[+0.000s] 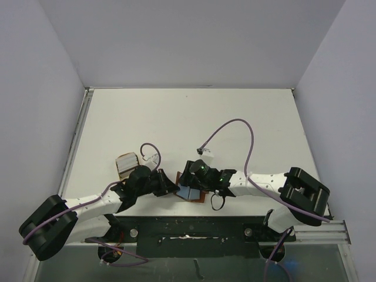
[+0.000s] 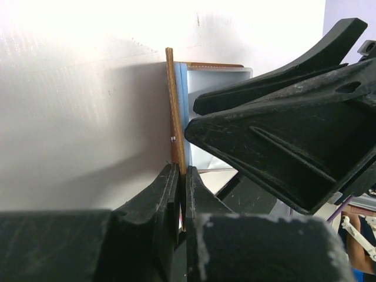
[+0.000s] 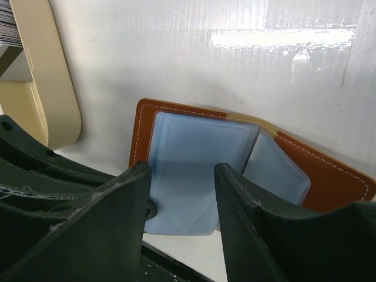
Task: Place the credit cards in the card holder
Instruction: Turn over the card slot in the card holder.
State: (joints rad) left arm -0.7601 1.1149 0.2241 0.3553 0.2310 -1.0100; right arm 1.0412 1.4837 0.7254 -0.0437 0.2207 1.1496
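Observation:
The card holder (image 3: 176, 158) lies open near the table's front edge, brown leather outside with pale blue sleeves inside. My left gripper (image 2: 182, 171) is shut on its brown left flap (image 2: 175, 111), which stands on edge in the left wrist view. Just above the blue sleeves hovers my right gripper (image 3: 182, 171), open with nothing between its fingers. From above, both grippers (image 1: 170, 186) (image 1: 190, 176) meet over the card holder (image 1: 191, 193). The credit cards (image 1: 127, 163) lie stacked in a tan dish to the left; one edge (image 3: 8, 26) shows in the right wrist view.
The tan rounded dish (image 3: 50, 88) sits left of the card holder, close to my left arm. A purple cable (image 1: 235, 126) loops over the table behind the right arm. White walls close in the table on three sides.

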